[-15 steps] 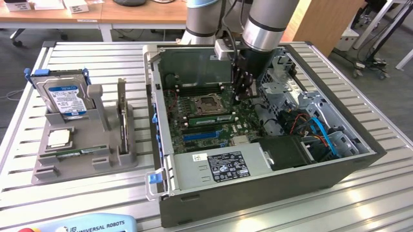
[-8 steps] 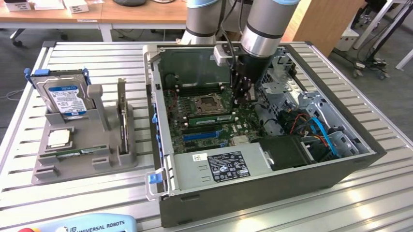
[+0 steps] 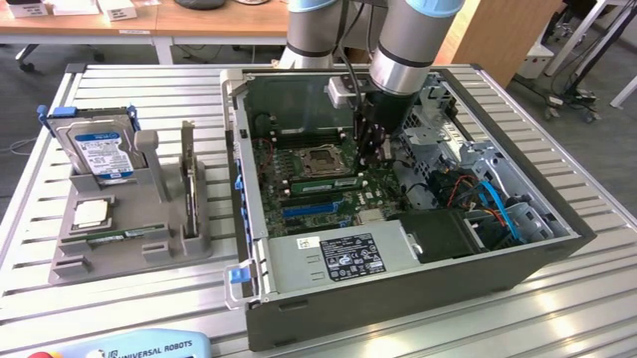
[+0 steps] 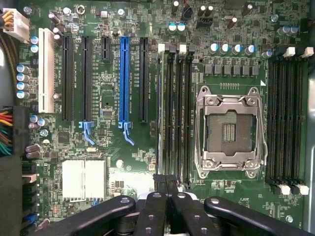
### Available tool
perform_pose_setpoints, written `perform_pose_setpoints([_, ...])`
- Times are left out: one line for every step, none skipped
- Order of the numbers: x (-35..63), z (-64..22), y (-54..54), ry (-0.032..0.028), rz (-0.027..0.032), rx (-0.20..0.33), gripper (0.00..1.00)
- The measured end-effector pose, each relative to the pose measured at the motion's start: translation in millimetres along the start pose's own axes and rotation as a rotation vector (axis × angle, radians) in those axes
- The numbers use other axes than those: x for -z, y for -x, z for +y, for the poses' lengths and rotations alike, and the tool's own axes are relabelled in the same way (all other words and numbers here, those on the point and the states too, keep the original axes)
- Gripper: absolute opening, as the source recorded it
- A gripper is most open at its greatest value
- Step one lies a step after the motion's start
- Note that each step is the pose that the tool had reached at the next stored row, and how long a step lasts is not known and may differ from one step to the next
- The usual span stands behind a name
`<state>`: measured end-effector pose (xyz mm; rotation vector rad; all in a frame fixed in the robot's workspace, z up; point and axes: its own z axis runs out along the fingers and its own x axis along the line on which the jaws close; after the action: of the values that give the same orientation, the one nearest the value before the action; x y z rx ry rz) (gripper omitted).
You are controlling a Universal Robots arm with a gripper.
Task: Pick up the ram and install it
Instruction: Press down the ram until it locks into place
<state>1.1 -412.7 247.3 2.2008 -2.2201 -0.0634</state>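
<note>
The ram (image 3: 326,180) sits in a memory slot just beside the empty processor socket (image 3: 321,159) on the motherboard (image 3: 329,198) inside the open computer case (image 3: 398,291); in the wrist view it seems to be the green strip (image 4: 160,113) in the slot nearest the blue connector. The gripper (image 3: 374,155) hangs right over it with its fingers (image 4: 166,183) pressed together (whether they pinch the stick's edge is hard to tell). A second stick (image 3: 119,236) lies in the grey holder (image 3: 100,261) beside the hard drive (image 3: 103,153).
</note>
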Motion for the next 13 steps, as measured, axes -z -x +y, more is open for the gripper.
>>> perform_pose_setpoints([0.0,0.0,0.0,0.0000,0.0001,0.000,0.10])
perform_pose_setpoints([0.0,0.0,0.0,-0.0001,0.0001,0.000,0.10])
perform_pose_setpoints([-0.1,0.0,-0.6,-0.0001,-0.0001,0.000,0.10])
perform_pose_setpoints([-0.1,0.0,-1.6,-0.0001,-0.0001,0.000,0.10])
perform_pose_setpoints([-0.1,0.1,-2.0,-0.0001,-0.0002,0.000,0.10])
perform_pose_setpoints([0.0,0.1,-2.0,-0.0001,-0.0001,0.000,0.10])
perform_pose_setpoints([-0.3,0.0,-2.0,0.0000,-0.0001,0.000,0.10])
perform_pose_setpoints([-1.0,-0.1,-2.0,-0.0001,-0.0001,0.000,0.10])
perform_pose_setpoints([-1.8,-0.1,-2.0,-0.0001,-0.0001,0.000,0.10])
perform_pose_setpoints([-2.6,-0.2,-2.0,-0.0001,-0.0001,0.000,0.10])
perform_pose_setpoints([-3.0,-0.1,-2.1,0.0000,0.0001,0.000,0.10])
perform_pose_setpoints([-3.0,-0.1,-2.1,0.0000,0.0001,0.000,0.10])
perform_pose_setpoints([-3.0,-0.1,-2.1,0.0000,0.0001,0.000,0.10])
